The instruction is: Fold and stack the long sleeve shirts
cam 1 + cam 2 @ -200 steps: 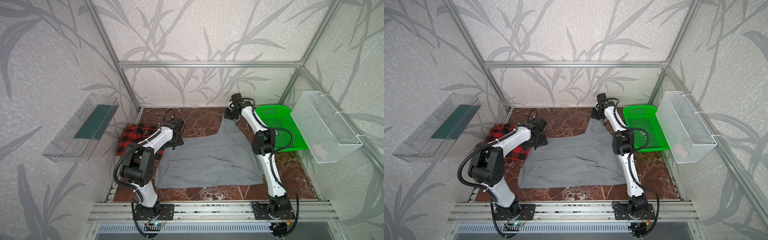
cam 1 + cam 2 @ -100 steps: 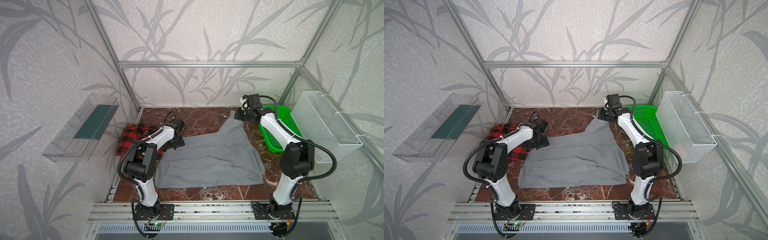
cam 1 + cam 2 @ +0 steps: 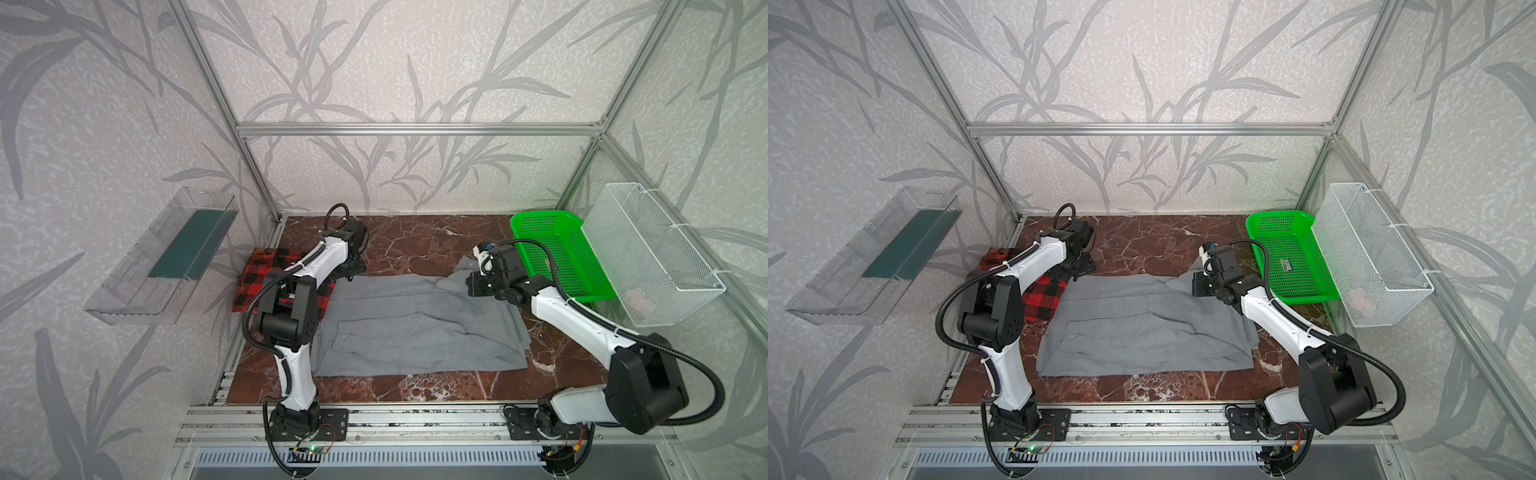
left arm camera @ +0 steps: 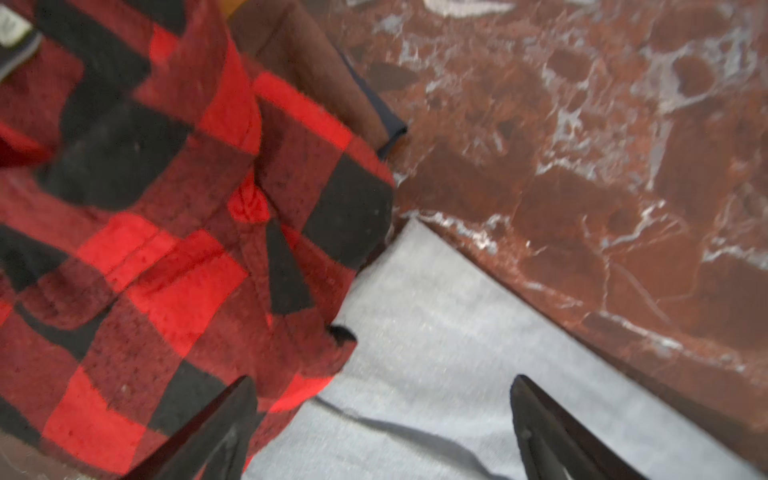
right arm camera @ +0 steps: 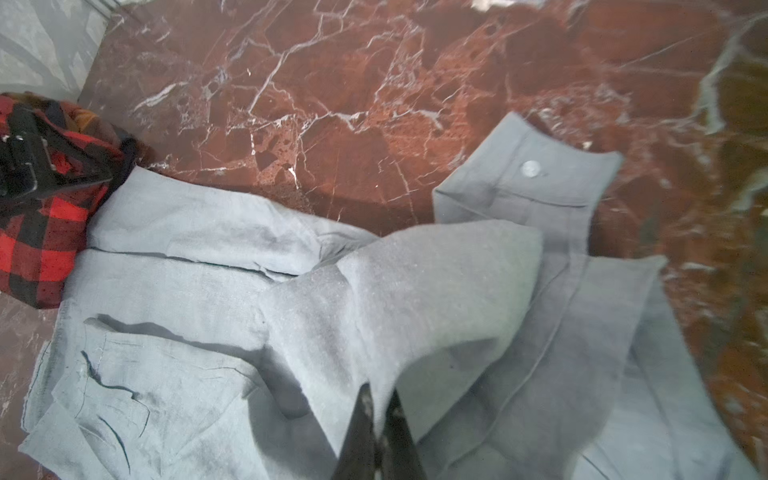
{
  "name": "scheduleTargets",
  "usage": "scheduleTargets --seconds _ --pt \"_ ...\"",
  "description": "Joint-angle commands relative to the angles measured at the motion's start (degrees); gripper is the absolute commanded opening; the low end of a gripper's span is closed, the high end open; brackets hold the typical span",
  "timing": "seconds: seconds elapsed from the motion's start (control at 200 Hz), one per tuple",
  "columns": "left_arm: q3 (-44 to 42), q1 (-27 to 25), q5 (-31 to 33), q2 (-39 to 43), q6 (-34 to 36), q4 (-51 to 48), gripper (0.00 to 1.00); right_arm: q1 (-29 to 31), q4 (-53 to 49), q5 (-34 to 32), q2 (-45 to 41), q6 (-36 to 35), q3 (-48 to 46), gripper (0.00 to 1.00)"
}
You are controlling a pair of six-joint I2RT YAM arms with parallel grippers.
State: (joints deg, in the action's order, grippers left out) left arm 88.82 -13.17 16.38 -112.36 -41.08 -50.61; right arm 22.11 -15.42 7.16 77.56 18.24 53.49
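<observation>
A light gray shirt [image 3: 415, 328] [image 3: 1142, 328] lies spread across the middle of the marble table. Its buttoned cuff [image 5: 528, 170] rests on the stone at the far right edge. My right gripper [image 3: 471, 284] [image 3: 1198, 284] [image 5: 380, 390] is shut on a lifted fold of the gray shirt [image 5: 208, 291] near that far right corner. The red-and-black plaid shirt [image 3: 257, 268] [image 3: 1042, 295] [image 4: 166, 208] lies bunched at the far left, overlapping the gray shirt [image 4: 415, 332]. My left gripper [image 3: 353, 270] [image 3: 1079, 270] [image 4: 382, 378] hovers open over where the two shirts meet, holding nothing.
A green plastic basket [image 3: 557, 257] [image 3: 1287, 257] sits at the back right, close behind my right gripper. A white wire basket [image 3: 648, 257] hangs on the right wall. A clear tray [image 3: 162, 257] hangs on the left wall. Bare marble [image 3: 415, 241] shows behind the gray shirt.
My right gripper has carried its pinch of gray shirt from the far back toward the front right, lifting the cloth. The left gripper has barely moved.
</observation>
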Motion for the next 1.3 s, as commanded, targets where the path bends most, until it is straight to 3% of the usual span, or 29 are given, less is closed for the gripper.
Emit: scheduleTargets --seconds 0.0,0.2,0.58,0.75,0.895,1.295 --pt "4.1 -0.1 1.3 -3.5 -2.6 -4.9 0.95 -0.2 -0.7 -4.9 -5.6 -2.6 0.0 0.00" --pt "8.9 -0.2 2.6 -8.8 -4.6 -7.5 0.95 -0.2 -5.5 -11.4 -14.1 -3.9 -3.9 0.00" --pt "16.9 -0.4 4.1 -14.5 -4.3 -12.6 0.96 1.1 -5.7 -7.3 -21.1 -4.8 -9.2 0.00" --pt "15.0 -0.8 -1.4 -13.6 -2.6 -10.7 0.93 3.6 -6.0 -8.5 -22.6 -5.4 -10.1 0.00" --pt "15.3 -1.8 -1.2 -14.4 -1.8 -9.6 0.93 4.3 -7.2 -10.3 -25.0 -6.1 -10.6 0.00" --pt "25.9 -5.1 -0.6 -21.4 0.3 -14.2 0.96 9.1 -6.4 -12.1 -26.6 -7.7 -12.4 0.00"
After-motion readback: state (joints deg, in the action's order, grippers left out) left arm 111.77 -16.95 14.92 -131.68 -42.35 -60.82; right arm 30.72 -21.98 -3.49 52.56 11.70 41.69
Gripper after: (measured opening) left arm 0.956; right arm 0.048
